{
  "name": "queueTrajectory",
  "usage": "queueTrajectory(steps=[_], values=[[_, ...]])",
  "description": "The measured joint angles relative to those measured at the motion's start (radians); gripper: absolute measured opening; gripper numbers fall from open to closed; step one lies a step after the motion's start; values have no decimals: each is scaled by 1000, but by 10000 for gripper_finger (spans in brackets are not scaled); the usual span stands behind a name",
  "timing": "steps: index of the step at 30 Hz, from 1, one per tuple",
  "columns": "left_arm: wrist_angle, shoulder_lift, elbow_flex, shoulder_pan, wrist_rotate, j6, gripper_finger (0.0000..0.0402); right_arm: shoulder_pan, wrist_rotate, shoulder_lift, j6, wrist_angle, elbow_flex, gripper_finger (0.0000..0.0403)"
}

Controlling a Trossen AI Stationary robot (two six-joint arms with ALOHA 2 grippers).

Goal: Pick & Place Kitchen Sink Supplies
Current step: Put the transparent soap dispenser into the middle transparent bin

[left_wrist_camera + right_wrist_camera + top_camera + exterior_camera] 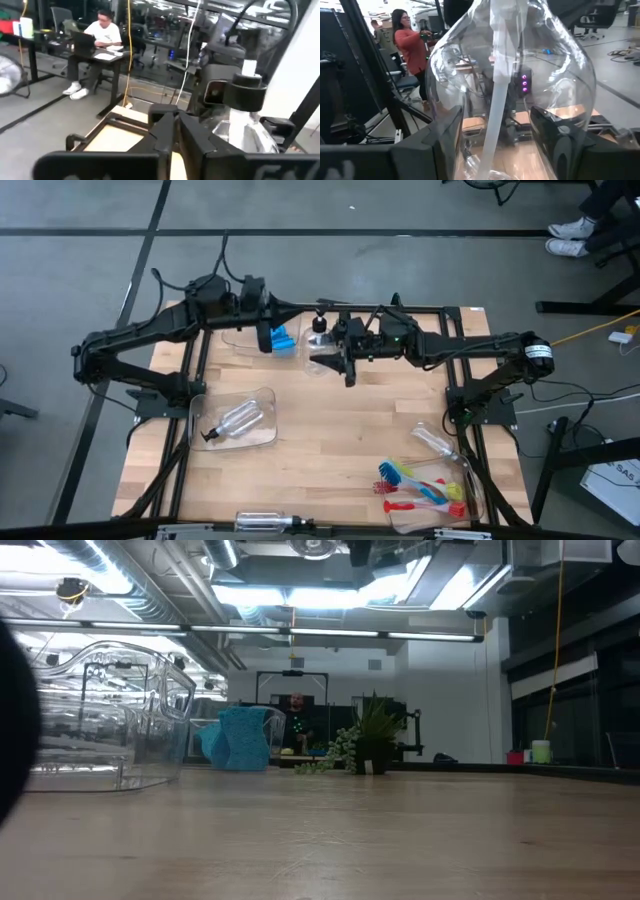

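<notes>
Step in hand: carrying one pump bottle, judged from the right gripper holding it above the table's far middle while other supplies lie in bins.

Left gripper (262,338): over the far bin (232,340), just beside the blue sponge (280,340); in its wrist view the two fingers (170,131) lie pressed together with nothing between them, so it is closed and empty.

Sponge: upright against the far bin's wall, seen in the low view as a blue shape (240,737) behind clear plastic.

Near-left bin (262,402): holds one clear bottle (232,423) lying on its side, black pump towards the left edge.

Front-edge bottle (268,521): lies alone on the table (330,440) at its near edge, well apart from both grippers.

Held bottle (512,75): clamped in the right gripper (345,358); the right wrist view shows its clear belly bulging between the two fingers, dip tube running down the middle. In the high view its black pump top (320,323) points away from the table's near edge.

Right bin (468,480): holds the red, blue and yellow-green brushes (420,488), with another clear bottle (436,443) beside them.

Next move, as a judgement: the held bottle needs a bin to go into; the near-left bin already holding a bottle looks the likely one, which means a handover first: the left gripper opens and closes on the pump top while the right one holds the bottle still.

Risk: smooth clear plastic may slip or twist in the grip.
</notes>
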Motion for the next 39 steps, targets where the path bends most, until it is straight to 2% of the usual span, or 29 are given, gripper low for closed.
queueTrajectory(steps=[3, 8, 12, 18, 23, 28, 34, 39], values=[[25, 19, -1, -15, 1, 19, 57, -1, 3, 0, -8, -1, 0, 225], [110, 47, 0, -27, 101, 13, 131, -1, 3, 0, -13, -7, 0, 225], [140, 55, 0, -28, 115, 11, 187, -1, 3, 0, -16, -14, 0, 225], [145, 58, 0, -27, 167, -43, 242, 0, -3, 0, -22, -16, 0, 225], [145, 59, 0, -28, 233, -78, 259, -4, 9, 0, -25, -16, 0, 225], [145, 77, -1, -29, 259, -93, 260, -5, 4, 0, -36, -16, 0, 225], [304, 133, 0, -32, 273, -97, 260, -8, 6, 0, -39, -17, 0, 225], [358, 196, 0, -33, 303, -101, 259, -9, 5, 0, -40, -23, 0, 225]])
